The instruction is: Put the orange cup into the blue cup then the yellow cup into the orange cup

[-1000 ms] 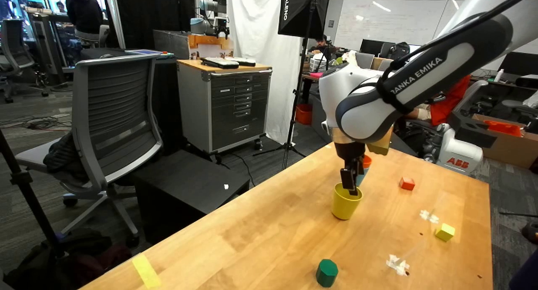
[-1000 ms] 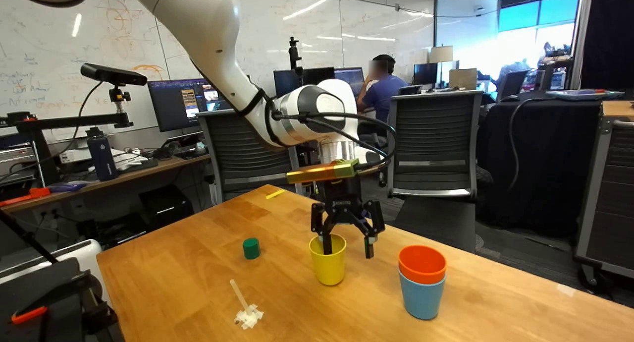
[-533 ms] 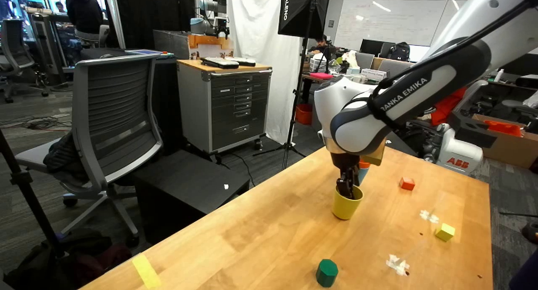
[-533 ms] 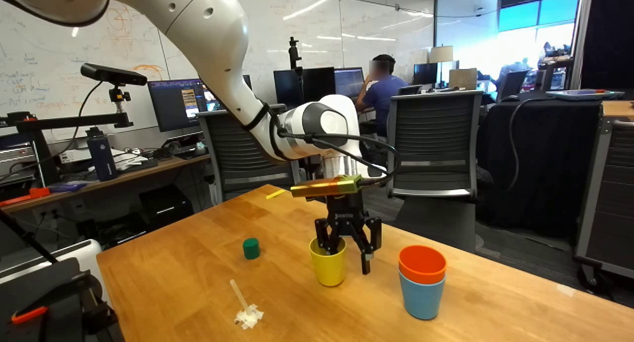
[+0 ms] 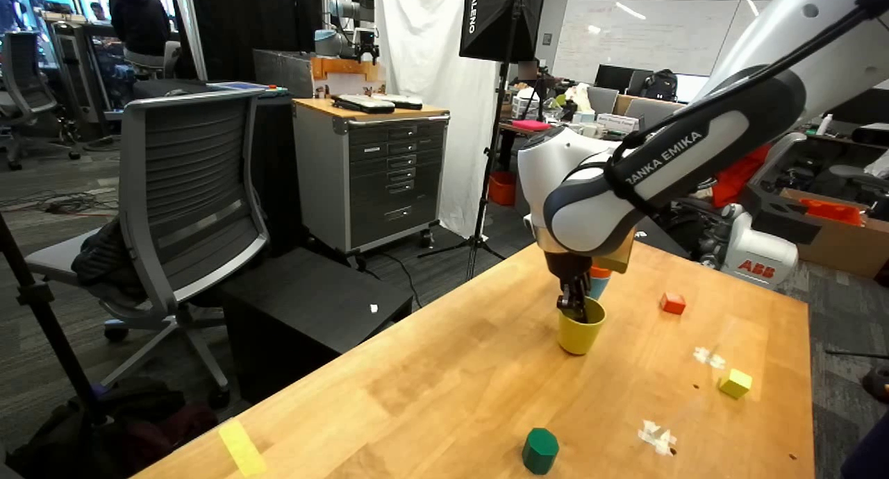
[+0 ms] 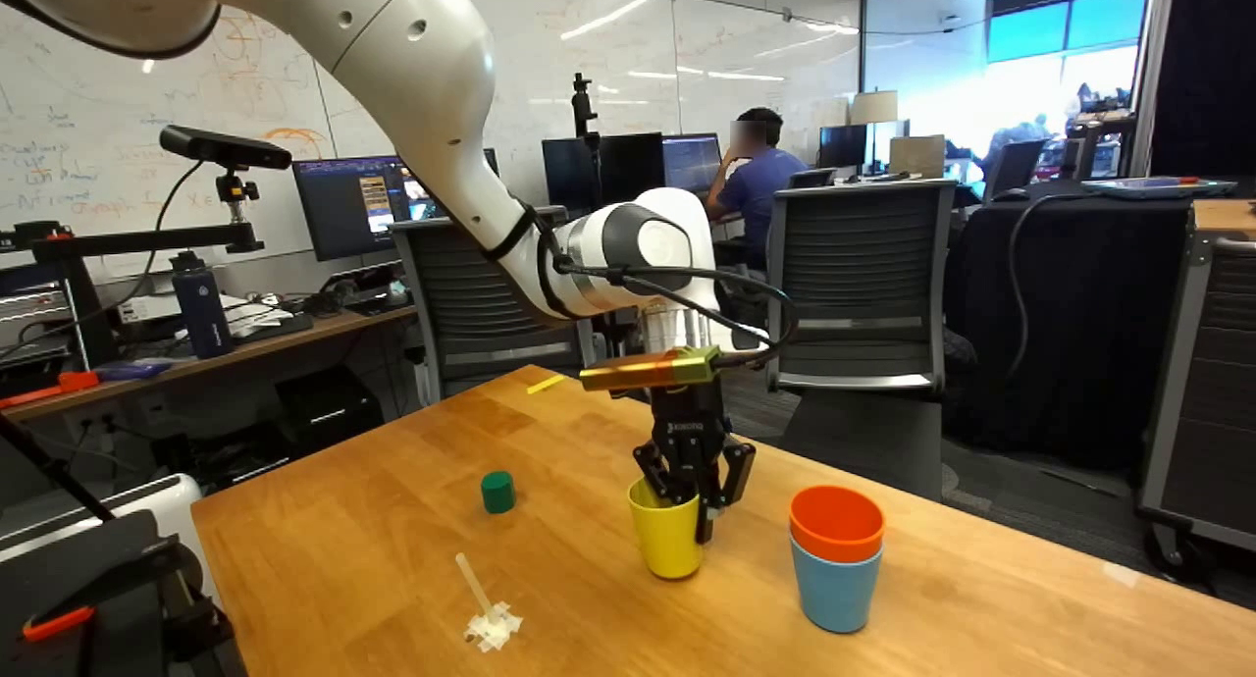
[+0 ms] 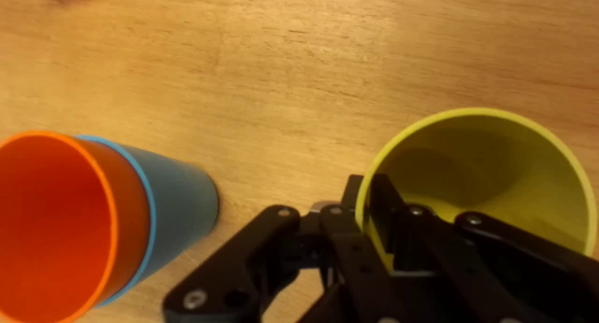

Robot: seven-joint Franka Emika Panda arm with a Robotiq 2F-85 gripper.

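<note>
The yellow cup stands on the table, leaning slightly. In the wrist view my gripper is shut on the near side of the yellow cup: one finger goes down inside, the opposite one lies against the outer wall. In an exterior view the gripper's outer finger shows beside the cup, while the inner one is hidden by its wall. The orange cup sits upright inside the blue cup, a short way off. The arm partly covers this stack in an exterior view.
A green block, a small red block and a small yellow block lie on the wooden table. White tape patches are stuck down, one with a thin stick. A chair stands behind the table.
The gripper has come down with one finger inside the yellow cup, and its jaws have shut on the cup's wall. The cup has shifted a little toward the stacked cups and tipped slightly.
</note>
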